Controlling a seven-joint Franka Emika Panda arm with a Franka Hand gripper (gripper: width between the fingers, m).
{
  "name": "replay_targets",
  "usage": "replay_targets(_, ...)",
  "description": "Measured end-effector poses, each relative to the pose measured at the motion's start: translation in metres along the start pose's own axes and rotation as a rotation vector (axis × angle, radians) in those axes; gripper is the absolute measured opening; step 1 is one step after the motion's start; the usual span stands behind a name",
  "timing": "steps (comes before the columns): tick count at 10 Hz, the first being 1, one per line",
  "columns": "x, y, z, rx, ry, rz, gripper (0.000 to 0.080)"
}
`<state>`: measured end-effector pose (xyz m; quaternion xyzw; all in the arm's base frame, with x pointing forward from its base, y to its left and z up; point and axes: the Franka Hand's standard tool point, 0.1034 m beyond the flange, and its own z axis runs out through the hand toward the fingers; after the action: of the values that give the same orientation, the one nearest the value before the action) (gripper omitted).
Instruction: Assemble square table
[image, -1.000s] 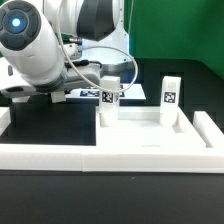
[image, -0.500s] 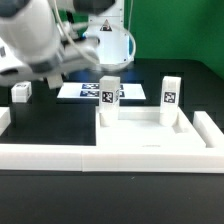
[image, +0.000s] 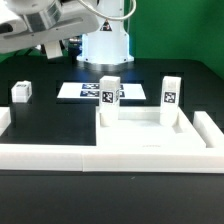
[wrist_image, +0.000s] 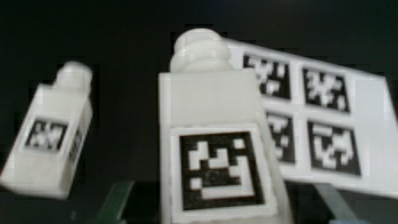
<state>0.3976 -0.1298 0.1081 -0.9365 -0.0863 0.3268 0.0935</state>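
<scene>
The square table top, a white slab, lies at the exterior view's right with two white tagged legs standing on it. A third leg rests on the black table at the left. The arm is raised at the top left, and its fingers are hard to make out there. In the wrist view my gripper has a tagged white leg between its dark fingers, apparently gripped at its near end. Another leg shows beside it, lower down on the table.
The marker board lies behind the table top and also shows in the wrist view. A long white border wall runs along the front and turns up both sides. The robot base stands at the back.
The arm has risen from low over the table's left side to the top left corner. That uncovered the leg lying at the left.
</scene>
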Motion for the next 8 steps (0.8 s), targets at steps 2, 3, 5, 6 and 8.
replay_targets(2,0.011,-0.007,-0.021,-0.015,0.098,-0.012,0.0291)
replay_targets(3,0.024,-0.012,-0.051,-0.026,0.159,-0.025,0.0291)
replay_targets(5,0.032,-0.048,-0.104,-0.042,0.304,-0.009,0.0291)
replay_targets(6,0.029,-0.073,-0.121,-0.044,0.371,0.034,0.0291)
replay_targets(8,0.018,-0.11,-0.133,-0.047,0.517,0.112,0.0291)
